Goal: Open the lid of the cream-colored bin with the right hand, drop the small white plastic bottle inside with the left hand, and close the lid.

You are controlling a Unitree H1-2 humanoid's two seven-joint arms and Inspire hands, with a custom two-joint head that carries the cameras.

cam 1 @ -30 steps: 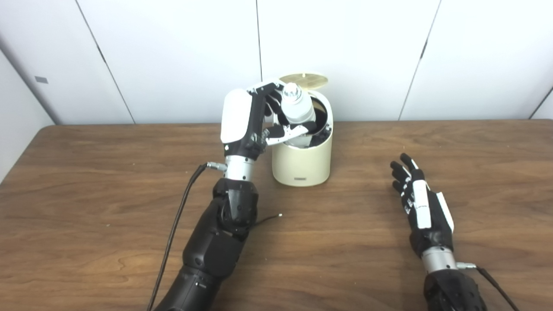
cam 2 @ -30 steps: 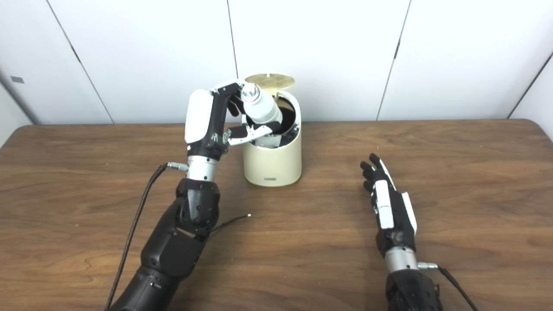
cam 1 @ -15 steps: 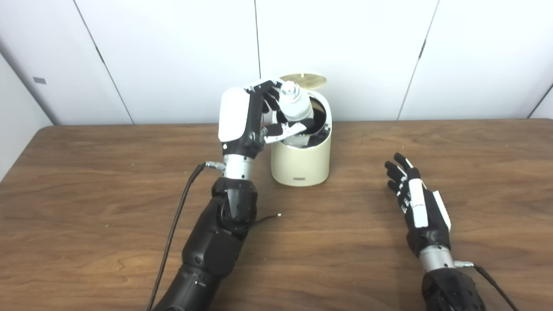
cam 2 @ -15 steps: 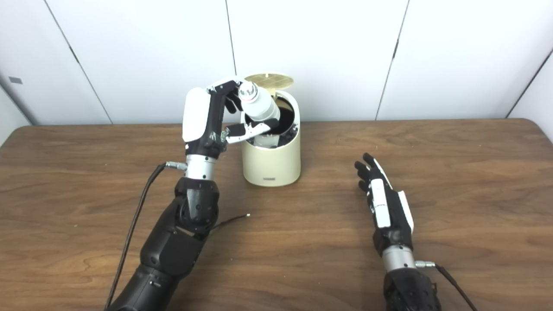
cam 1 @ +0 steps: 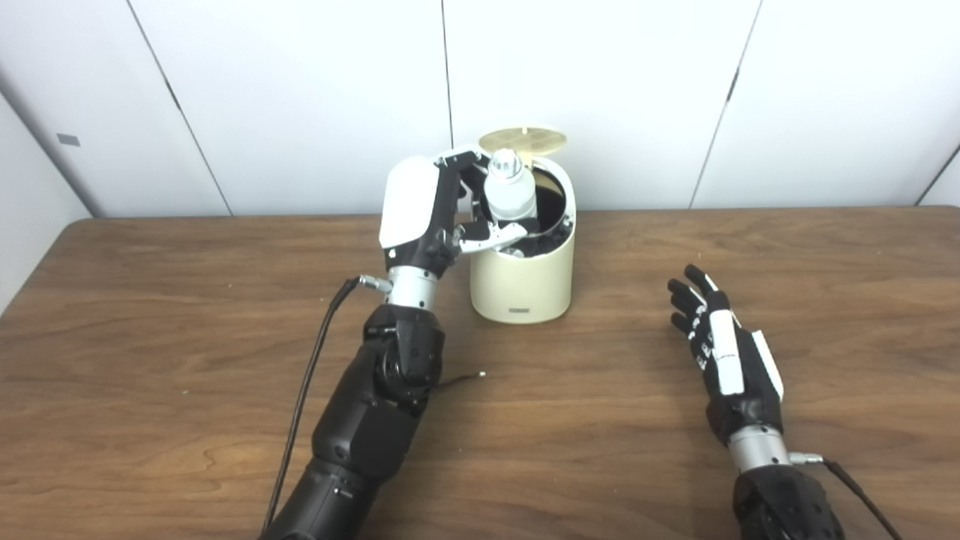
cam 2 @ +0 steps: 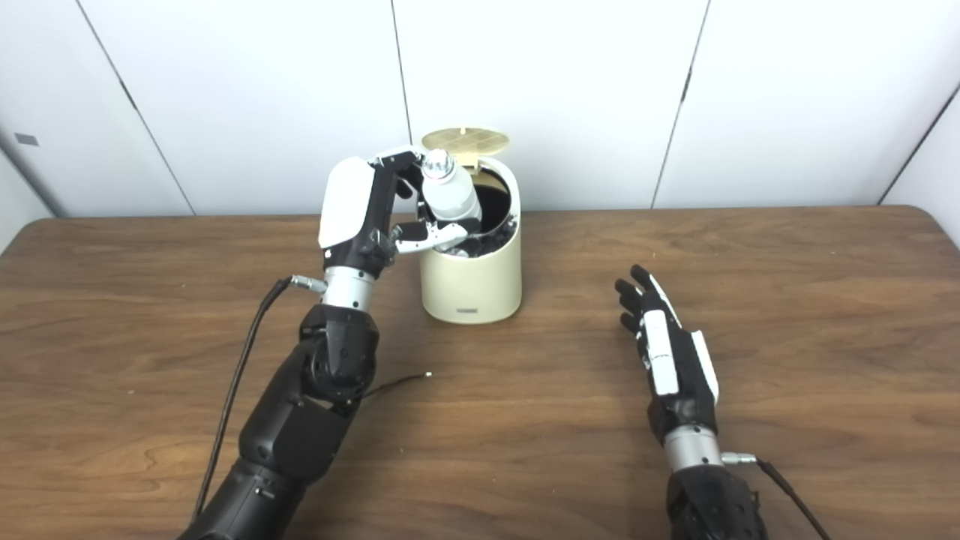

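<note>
The cream-colored bin (cam 1: 523,281) stands at the back middle of the table, its round lid (cam 1: 523,139) tipped up open behind the dark opening. My left hand (cam 1: 431,214) is shut on the small white plastic bottle (cam 1: 509,196) and holds it upright, cap up, with its base partly down in the bin's mouth. The same grasp shows in the right eye view (cam 2: 448,196). My right hand (cam 1: 718,346) is held open and empty above the table, well to the right of the bin, fingers pointing away.
The brown wooden table (cam 1: 150,360) has bare room to the left and right of the bin. A black cable (cam 1: 307,382) runs along my left arm, with a thin wire end on the table. White wall panels stand close behind the bin.
My left hand has lowered and straightened the bottle, so its base now sits deeper in the bin's opening. My right hand has hardly moved.
</note>
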